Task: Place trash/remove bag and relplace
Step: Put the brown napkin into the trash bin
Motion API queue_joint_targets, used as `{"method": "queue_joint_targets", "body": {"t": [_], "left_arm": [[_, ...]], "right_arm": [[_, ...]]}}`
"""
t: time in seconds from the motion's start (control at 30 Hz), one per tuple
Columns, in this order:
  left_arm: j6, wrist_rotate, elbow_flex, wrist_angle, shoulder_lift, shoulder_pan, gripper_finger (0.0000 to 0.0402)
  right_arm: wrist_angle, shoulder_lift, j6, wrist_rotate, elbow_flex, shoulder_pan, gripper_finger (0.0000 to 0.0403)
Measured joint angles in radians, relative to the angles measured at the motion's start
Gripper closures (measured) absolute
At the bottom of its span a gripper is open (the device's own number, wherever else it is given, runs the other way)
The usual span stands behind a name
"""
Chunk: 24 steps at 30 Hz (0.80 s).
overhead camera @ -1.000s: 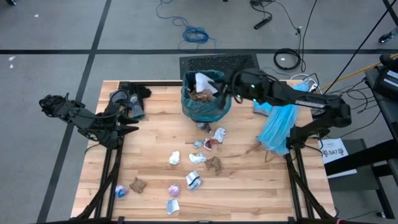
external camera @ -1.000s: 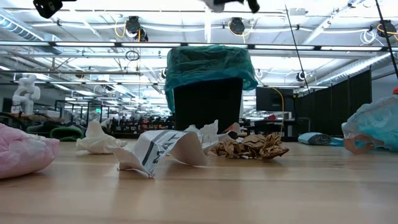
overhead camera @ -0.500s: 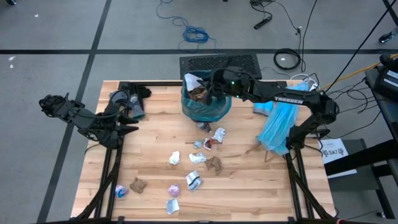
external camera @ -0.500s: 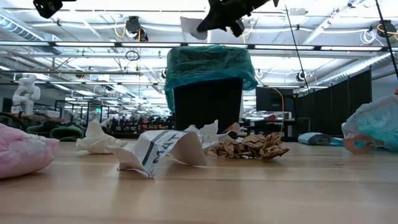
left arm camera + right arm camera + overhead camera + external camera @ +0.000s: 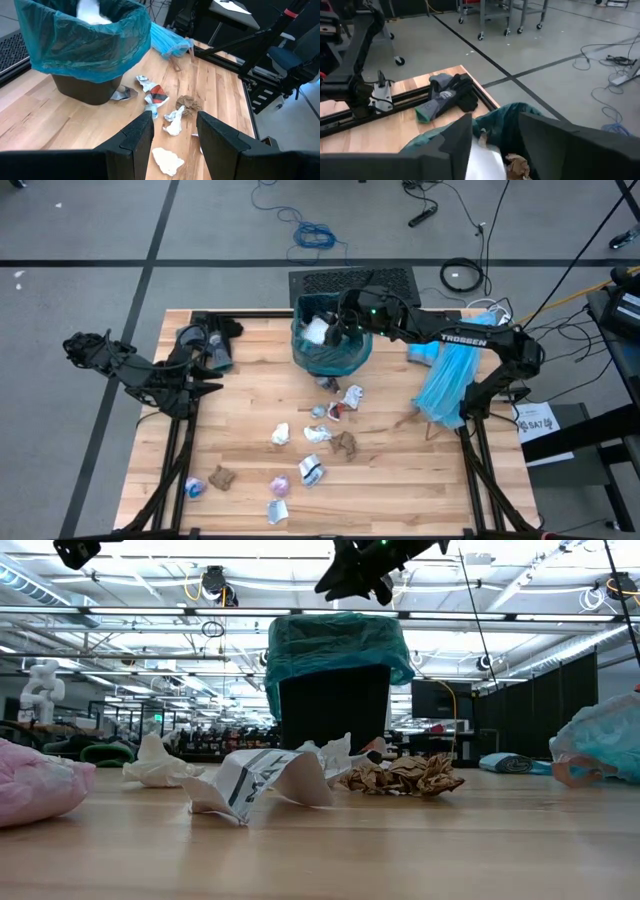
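My right gripper [image 5: 343,326] hangs over the bag [image 5: 330,352], fingers apart and seemingly empty; some trash [image 5: 312,432] is in, many scraps remain, liner unswapped

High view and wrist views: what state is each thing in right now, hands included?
Black square bin: upright, lined.
Dark teal plastic liner bag: in bin, folded over the rim.
White crumpled wrapper: inside the bag.
Scattered paper scraps: loose on the table.
Pale sky-blue plastic bag: heaped at the table's right edge.
Right hand: open over the bin.
Left hand: open, empty.
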State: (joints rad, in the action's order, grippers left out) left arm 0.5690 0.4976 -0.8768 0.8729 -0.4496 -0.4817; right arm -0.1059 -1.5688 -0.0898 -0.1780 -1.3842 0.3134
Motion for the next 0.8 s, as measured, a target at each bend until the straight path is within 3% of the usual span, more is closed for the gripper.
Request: {"method": "queue_joint_targets", "body": {"t": [0.2,0.8], "left_arm": [[0.000,0.000,0.000,0.000,0.000,0.000,0.0247],[0.000,0.000,0.000,0.000,0.000,0.000,0.0247]], "right_arm": [[-0.013,0.000,-0.003,-0.001,0.000,0.000,0.0221],[-0.019,0.001,-0.007,-0.001,0.000,-0.001,0.0220]]}}
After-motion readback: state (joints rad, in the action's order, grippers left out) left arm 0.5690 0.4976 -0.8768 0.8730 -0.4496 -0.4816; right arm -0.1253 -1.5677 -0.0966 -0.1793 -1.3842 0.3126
